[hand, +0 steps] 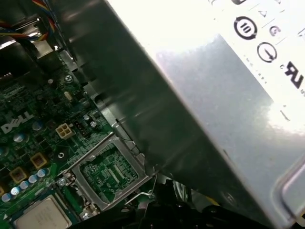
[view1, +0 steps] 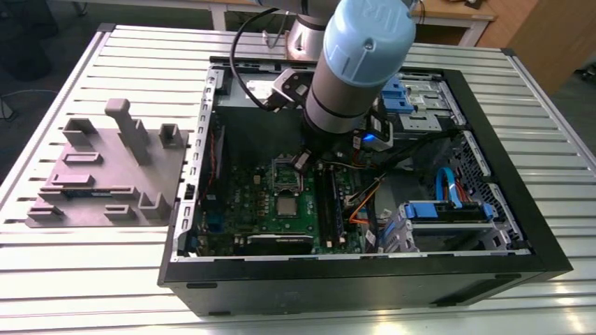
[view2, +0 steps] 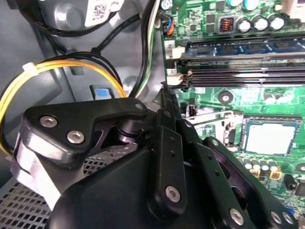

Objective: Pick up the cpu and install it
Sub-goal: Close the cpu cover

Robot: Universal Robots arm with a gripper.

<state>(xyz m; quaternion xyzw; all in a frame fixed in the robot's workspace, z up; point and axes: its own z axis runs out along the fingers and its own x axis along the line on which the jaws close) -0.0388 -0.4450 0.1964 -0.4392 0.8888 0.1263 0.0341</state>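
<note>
Fixture block (view1: 107, 171): on the table (view1: 121, 279) near its edge at the exterior view's left, outside the case (view1: 507, 174).
Cpu (view1: 286, 204): flat on the motherboard (view1: 237, 202), seated in the socket, ungripped.
Socket (view1: 286, 178): holding the cpu, its metal frame swung open.
Gripper (view2: 165, 93): low over the board near the socket, holding nothing. It is closed.
Doing it well: judged, centre squarely over the chip, take opposite rim edges, stay level, and stay clear of the socket's contacts.

Cpu (view2: 270, 138) silver w/ pale rim; mobo (view2: 224, 28) green; arm (view1: 359, 56) pale blue — cables (view2: 62, 63) yellow.
</note>
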